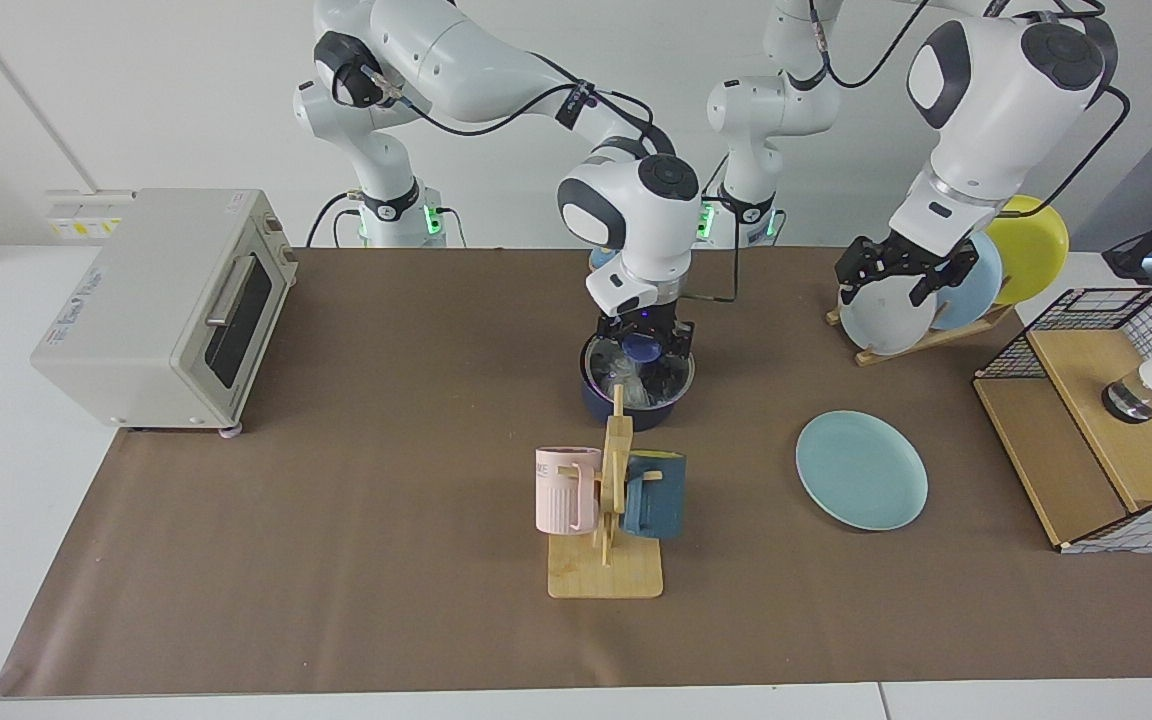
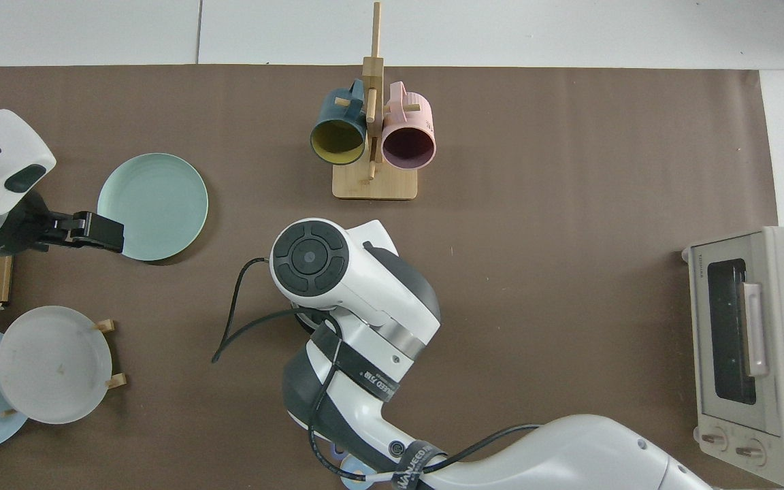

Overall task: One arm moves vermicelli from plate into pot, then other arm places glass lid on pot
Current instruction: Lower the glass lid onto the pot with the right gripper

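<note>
Brown paper (image 1: 356,500) covers most of the table. At the far left of the facing view a cream toaster oven (image 1: 161,305) sits with its door shut. Toward the middle, the right arm reaches in from the back and its right gripper (image 1: 642,345) is pressed down over the pot (image 1: 634,395), fingers closed around the blue knob of the glass lid (image 1: 638,368), which lies on the pot's rim. Pale strands of the vermicelli (image 1: 626,378) show faintly through the glass, inside the pot. From above, the arm's wrist hides the pot completely. Just in front stands a wooden mug rack (image 1: 608,520) with a pink mug (image 1: 564,488) and a dark blue mug (image 1: 654,495). Further right the plate (image 1: 861,470) (image 2: 152,205) lies bare on the paper. Behind it the left arm waits, its left gripper (image 1: 901,272) (image 2: 96,231) hanging with fingers spread and holding nothing, in front of a dish rack (image 1: 921,335) of white, sky-blue and yellow plates. A wire basket (image 1: 1101,400) ends the row.
</note>
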Robot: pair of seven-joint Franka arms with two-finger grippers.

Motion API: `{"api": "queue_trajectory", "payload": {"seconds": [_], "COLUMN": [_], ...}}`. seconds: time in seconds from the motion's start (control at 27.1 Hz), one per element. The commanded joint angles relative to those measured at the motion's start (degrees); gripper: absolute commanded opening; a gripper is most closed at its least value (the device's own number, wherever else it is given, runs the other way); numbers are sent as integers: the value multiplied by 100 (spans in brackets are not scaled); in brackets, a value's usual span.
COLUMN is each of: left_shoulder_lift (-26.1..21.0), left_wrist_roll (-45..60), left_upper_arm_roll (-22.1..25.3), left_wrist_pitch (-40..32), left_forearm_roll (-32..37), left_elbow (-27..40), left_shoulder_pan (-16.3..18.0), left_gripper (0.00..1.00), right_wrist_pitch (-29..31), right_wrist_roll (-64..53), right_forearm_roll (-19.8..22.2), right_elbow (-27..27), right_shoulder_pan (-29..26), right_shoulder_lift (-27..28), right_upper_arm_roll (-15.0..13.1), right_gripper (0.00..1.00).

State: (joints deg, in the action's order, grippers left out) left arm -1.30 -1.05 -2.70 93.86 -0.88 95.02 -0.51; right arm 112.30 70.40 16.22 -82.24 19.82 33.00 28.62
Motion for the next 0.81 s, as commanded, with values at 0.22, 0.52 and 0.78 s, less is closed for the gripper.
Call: {"api": "queue_trajectory", "payload": {"seconds": [0.22, 0.52, 0.78], "left_shoulder_lift": [95, 95, 95], "left_wrist_roll": [8, 8, 8], "left_upper_arm_roll": [24, 24, 24], "left_wrist_pitch": [10, 10, 10], "left_forearm_roll": [79, 79, 79], "left_elbow": [51, 51, 34], "left_shoulder_pan": [-37, -37, -37], "left_gripper": [100, 100, 100], "right_wrist_pitch": [73, 73, 64], "right_wrist_roll": [211, 202, 202], "right_forearm_roll": [171, 163, 154], "right_elbow": [-55, -205, -240], "right_shoulder_pan": [-13, -74, -48], "right_shoulder_lift": [5, -30, -30], "right_upper_arm_roll": [64, 64, 64], "right_gripper": [0, 0, 0]}}
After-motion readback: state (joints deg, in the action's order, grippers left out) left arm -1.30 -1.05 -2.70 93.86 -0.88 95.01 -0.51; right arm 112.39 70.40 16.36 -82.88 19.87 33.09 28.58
